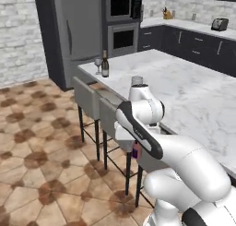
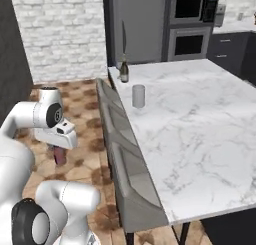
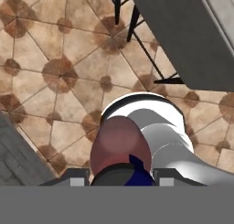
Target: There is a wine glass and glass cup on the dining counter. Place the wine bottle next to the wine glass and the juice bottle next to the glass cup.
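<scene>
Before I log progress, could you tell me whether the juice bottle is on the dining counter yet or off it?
Off it: the juice bottle hangs in the gripper above the floor, beside the chairs.

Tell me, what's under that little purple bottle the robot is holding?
Under the small purple-red juice bottle, gripped in the tool, is brown tiled floor and part of the robot's own white body. The bottle itself covers the patch right beneath it.

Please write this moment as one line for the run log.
gripper: shut on juice bottle | position: above floor, beside chairs | wine bottle: by wine glass | glass cup: alone
</scene>
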